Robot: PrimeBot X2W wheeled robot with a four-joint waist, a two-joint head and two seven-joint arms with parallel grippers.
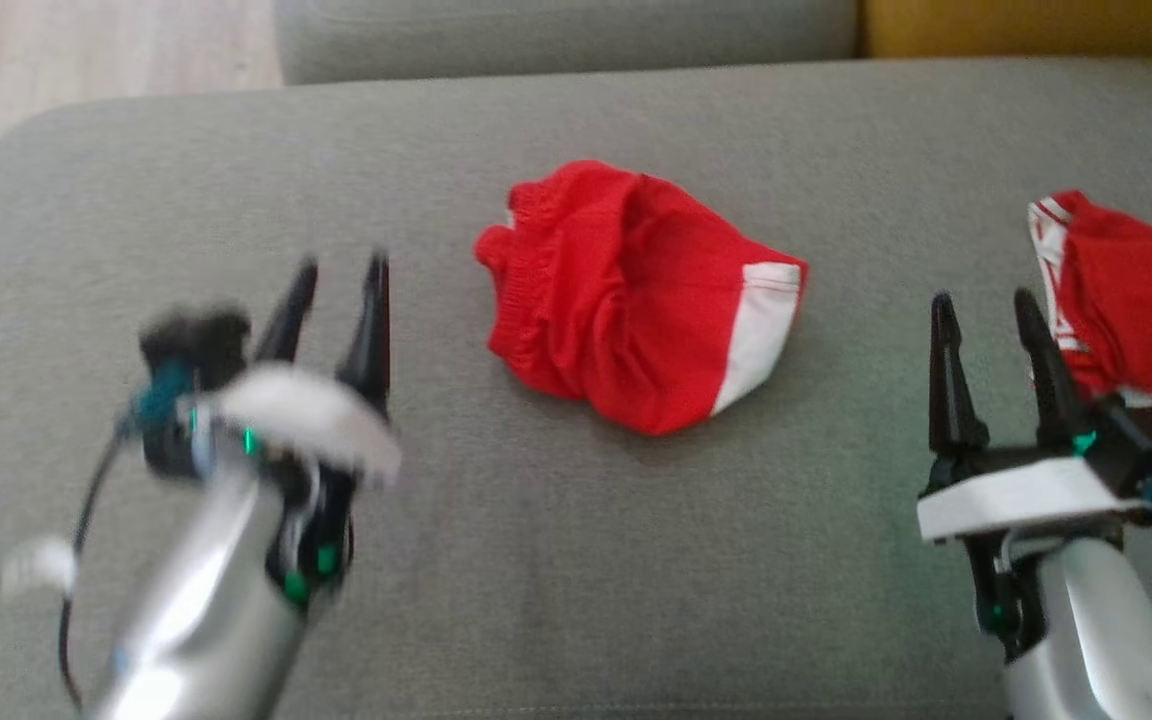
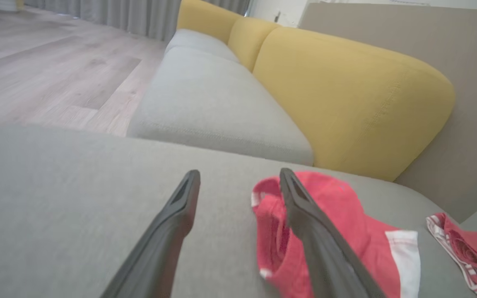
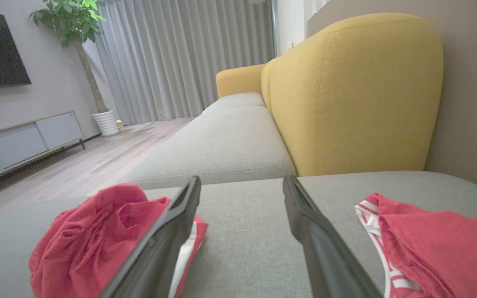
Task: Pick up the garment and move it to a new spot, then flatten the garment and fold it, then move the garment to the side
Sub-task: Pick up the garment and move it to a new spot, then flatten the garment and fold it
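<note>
The garment (image 1: 636,300) is a pair of red shorts with a white side panel, lying crumpled in a heap in the middle of the grey sofa cushion (image 1: 576,560). My left gripper (image 1: 342,265) hovers to its left, blurred, jaws open and empty. In the left wrist view the left gripper (image 2: 239,173) spans bare cushion, and the garment (image 2: 346,223) lies behind its right finger. My right gripper (image 1: 983,298) stands open and empty at the lower right. The right wrist view has the garment (image 3: 93,236) to the left of the right gripper (image 3: 242,179).
A second red garment with white trim (image 1: 1136,300) lies at the cushion's right edge, just beside my right gripper. Yellow backrests (image 2: 346,95) rise behind the seat. Another grey seat cushion (image 3: 230,149) continues beyond. Wooden floor (image 1: 86,60) lies past the cushion's left edge.
</note>
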